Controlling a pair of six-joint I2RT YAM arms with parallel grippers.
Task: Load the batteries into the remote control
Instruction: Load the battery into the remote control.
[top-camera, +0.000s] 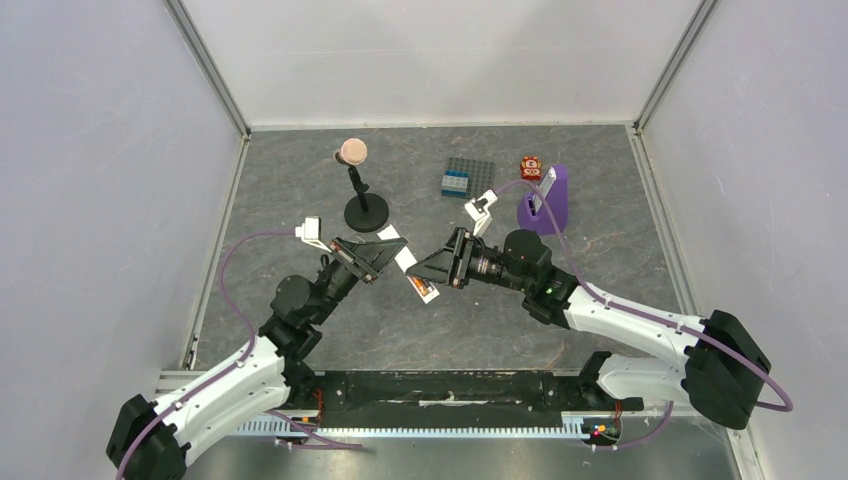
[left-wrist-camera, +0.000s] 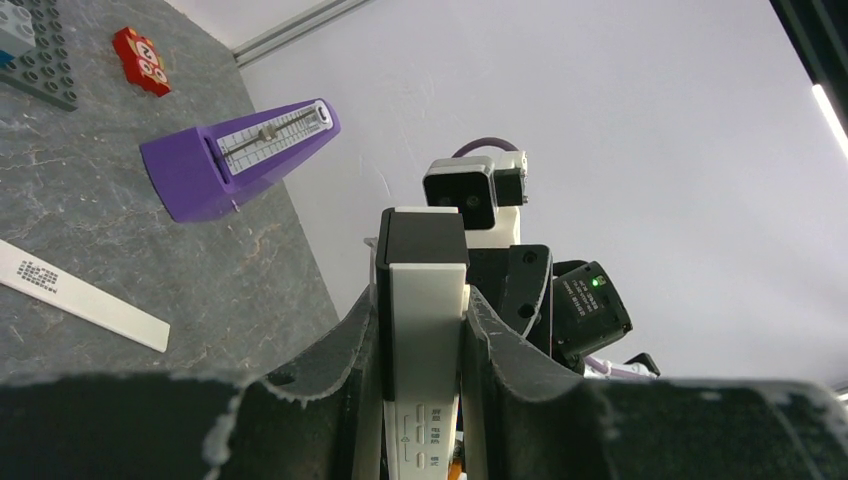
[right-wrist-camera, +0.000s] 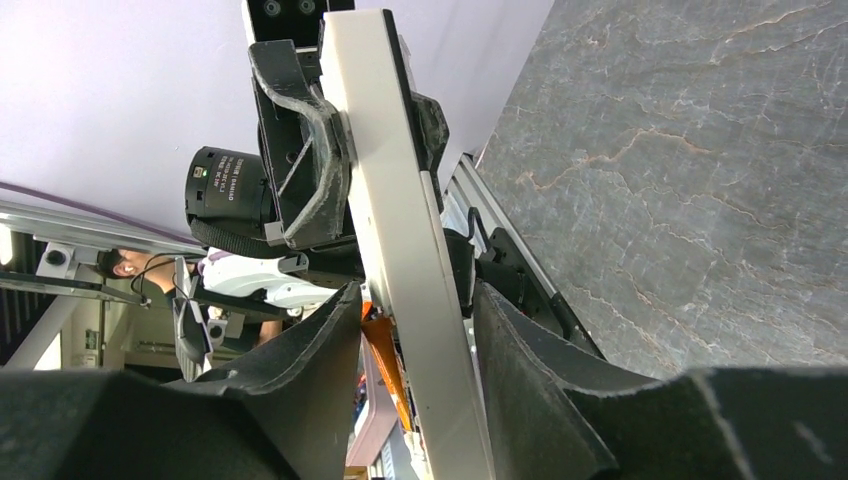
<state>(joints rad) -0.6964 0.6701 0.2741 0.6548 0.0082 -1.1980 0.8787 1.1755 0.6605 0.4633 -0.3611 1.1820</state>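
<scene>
**Left fingers clamp remote; right fingers flank its far end**

Left gripper (left-wrist-camera: 425, 322): jaws narrow and tight on the remote (left-wrist-camera: 427, 340), one dark pad pressed to each long side. The white bar runs up out of the pads to a black end cap.

Right gripper (right-wrist-camera: 415, 300): one finger on each side of the same bar, at its other end. Both are very close to it, but contact cannot be told.

An orange battery (right-wrist-camera: 384, 355) shows beside the bar, against the right gripper's left finger. Grey battery not made out.

In the top view the remote (top-camera: 406, 258) hangs off the table (top-camera: 300, 190) between the two wrists, near the table's middle.

Farther out on the table:
- white strip (left-wrist-camera: 85, 297) with a printed patch, lying flat
- purple metronome (left-wrist-camera: 195, 175), beyond the strip
- red block (left-wrist-camera: 140, 60) and grey studded plate (left-wrist-camera: 40, 70), beyond the metronome and well apart from the grippers
- black stand (top-camera: 366, 212) topped by a pink ball
</scene>
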